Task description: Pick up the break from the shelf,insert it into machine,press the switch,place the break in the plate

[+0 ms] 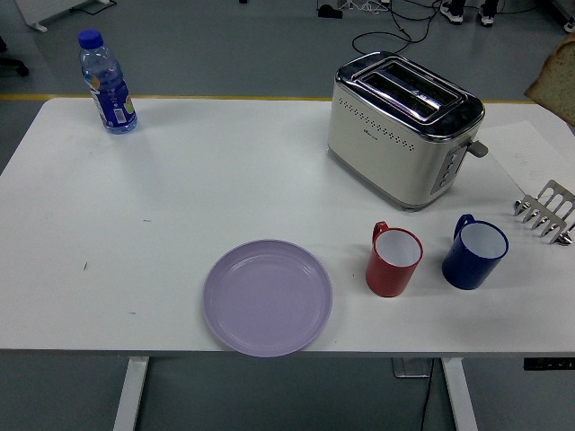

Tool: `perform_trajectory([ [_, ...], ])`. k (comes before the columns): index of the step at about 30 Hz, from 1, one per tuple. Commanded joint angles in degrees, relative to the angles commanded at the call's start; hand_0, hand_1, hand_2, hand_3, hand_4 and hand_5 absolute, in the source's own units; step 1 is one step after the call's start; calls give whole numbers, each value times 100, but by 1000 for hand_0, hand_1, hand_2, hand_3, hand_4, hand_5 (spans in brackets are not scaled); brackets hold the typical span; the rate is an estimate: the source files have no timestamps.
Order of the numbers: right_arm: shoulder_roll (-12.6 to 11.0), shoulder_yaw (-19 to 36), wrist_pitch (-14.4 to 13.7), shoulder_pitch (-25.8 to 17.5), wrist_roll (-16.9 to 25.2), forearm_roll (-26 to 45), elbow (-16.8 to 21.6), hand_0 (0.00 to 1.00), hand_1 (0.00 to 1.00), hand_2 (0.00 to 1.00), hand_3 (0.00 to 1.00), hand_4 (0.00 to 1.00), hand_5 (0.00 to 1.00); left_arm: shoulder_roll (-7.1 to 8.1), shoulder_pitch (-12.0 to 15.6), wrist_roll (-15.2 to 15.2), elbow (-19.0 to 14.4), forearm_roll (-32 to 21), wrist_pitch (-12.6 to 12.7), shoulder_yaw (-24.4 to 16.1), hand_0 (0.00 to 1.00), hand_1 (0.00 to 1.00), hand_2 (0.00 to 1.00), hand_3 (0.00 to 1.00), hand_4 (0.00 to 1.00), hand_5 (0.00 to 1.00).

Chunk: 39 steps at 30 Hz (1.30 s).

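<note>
A slice of bread (557, 83) hangs in the air at the picture's right edge, above the table's far right corner and to the right of the toaster (402, 127). What holds it is out of the picture; neither hand shows. The cream and chrome toaster stands at the back right with its two slots facing up and its lever (478, 148) on the right end. The metal bread rack (546, 212) on the right stands with nothing in it. A lilac plate (267, 297) lies near the front edge, left of the cups.
A red cup (393, 260) and a blue cup (473, 253) stand in front of the toaster. A water bottle (107, 83) stands at the back left. A sheet of paper (530, 153) lies by the rack.
</note>
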Motion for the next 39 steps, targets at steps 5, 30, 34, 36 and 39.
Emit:
perform_trajectory([
  [5, 230, -128, 72, 499, 13, 262, -65, 323, 354, 418, 504, 415, 2, 7, 2, 1, 0, -21, 9, 15, 417, 481, 514, 585, 378, 998],
  [30, 1593, -1040, -192, 1902, 107, 1089, -1514, 310, 343, 413, 505, 416, 2, 32, 99, 50, 0, -24, 10, 127, 417, 480, 511, 584, 377, 998],
  [34, 1726, -1143, -225, 1951, 157, 1113, -1766, 310, 342, 413, 505, 417, 2, 37, 103, 57, 0, -8, 10, 132, 417, 479, 510, 584, 378, 998],
  [36, 1766, -1195, -254, 1965, 196, 1108, -1881, 310, 342, 413, 505, 417, 2, 37, 105, 58, 0, -9, 14, 135, 417, 479, 510, 584, 378, 998],
  [39, 1824, -1291, -347, 1995, 267, 1184, -2119, 309, 341, 412, 506, 422, 2, 35, 98, 59, 0, -4, 19, 136, 417, 479, 509, 584, 377, 998],
])
